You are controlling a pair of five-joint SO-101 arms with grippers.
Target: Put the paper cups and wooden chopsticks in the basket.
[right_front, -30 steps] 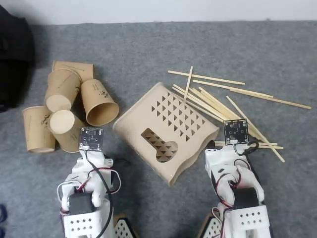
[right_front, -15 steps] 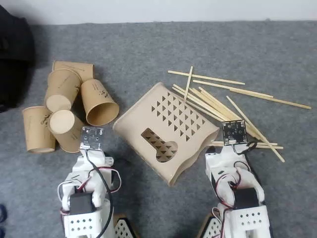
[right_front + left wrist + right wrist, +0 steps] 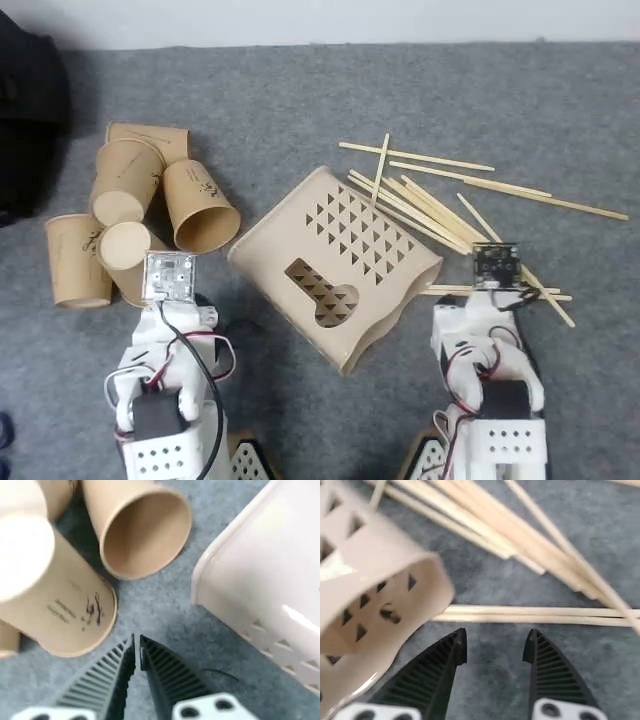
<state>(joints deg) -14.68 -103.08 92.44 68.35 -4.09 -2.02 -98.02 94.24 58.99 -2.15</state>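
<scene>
Left wrist: left claw (image 3: pixel 136 642) closed, empty; paper cups (image 3: pixel 142 532) lying just ahead of its tips, basket (image 3: pixel 260 570) beside.
Right wrist: right claw (image 3: pixel 496 642) open; chopsticks (image 3: pixel 520 614) just ahead.
High: basket on its side between both claws.

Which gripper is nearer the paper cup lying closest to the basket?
Left. The left gripper, shut, sits just short of that cup. The right gripper, open, is on the far side of the basket, over the chopsticks.
</scene>
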